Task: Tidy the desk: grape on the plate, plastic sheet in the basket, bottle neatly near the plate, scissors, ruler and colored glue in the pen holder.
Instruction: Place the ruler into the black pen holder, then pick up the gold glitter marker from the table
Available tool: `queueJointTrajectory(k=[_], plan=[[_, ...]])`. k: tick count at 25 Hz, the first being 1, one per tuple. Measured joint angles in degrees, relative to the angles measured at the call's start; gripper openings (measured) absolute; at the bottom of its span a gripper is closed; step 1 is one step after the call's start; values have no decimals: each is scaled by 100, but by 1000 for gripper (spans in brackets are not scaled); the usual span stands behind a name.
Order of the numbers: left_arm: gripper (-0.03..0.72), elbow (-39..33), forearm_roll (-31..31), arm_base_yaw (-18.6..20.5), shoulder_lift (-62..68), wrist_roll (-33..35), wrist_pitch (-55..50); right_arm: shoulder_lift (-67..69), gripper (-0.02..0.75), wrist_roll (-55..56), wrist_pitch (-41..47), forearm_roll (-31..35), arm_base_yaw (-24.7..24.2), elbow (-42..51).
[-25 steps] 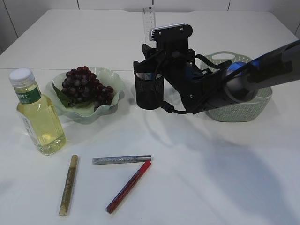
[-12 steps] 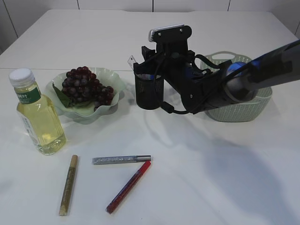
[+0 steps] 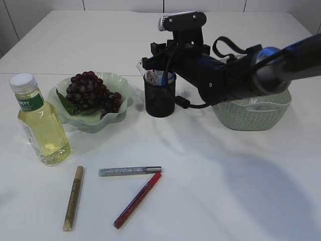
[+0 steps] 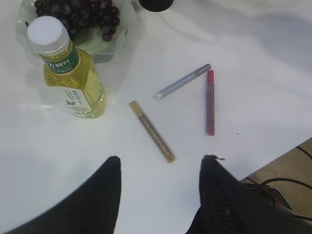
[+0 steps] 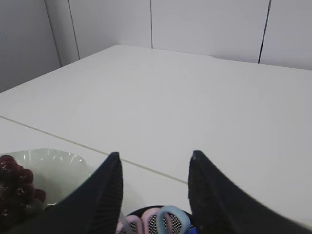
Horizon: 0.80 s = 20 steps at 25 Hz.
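While the right tool (image 5: 153, 187) gapes, the pen holder (image 3: 160, 95) sits below.

The right arm (image 3: 235, 75) hangs over the pen holder (image 3: 160, 98), blocking its mouth; bare table (image 3: 241, 181) lies open around the three glue pens (image 3: 129, 171).

Dark purple grapes (image 3: 90, 93) on a pale green plate (image 3: 120, 86), black mesh pen holder (image 3: 159, 100), yellow-filled bottle (image 3: 41, 123).

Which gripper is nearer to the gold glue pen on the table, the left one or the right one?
Left. The left gripper hovers open high above the gold glue pen, while the right gripper is far off, above the pen holder.
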<state>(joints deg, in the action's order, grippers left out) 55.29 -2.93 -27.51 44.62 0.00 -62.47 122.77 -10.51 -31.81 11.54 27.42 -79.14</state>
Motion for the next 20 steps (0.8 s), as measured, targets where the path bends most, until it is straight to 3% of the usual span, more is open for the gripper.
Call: queueJointTrajectory(k=[7, 20], plan=[[379, 0, 26, 0, 0, 0, 57, -992, 356, 0, 1945, 0, 0, 0], [407, 0, 116, 0, 0, -88, 234, -3189, 351, 0, 7500, 257, 0, 0]])
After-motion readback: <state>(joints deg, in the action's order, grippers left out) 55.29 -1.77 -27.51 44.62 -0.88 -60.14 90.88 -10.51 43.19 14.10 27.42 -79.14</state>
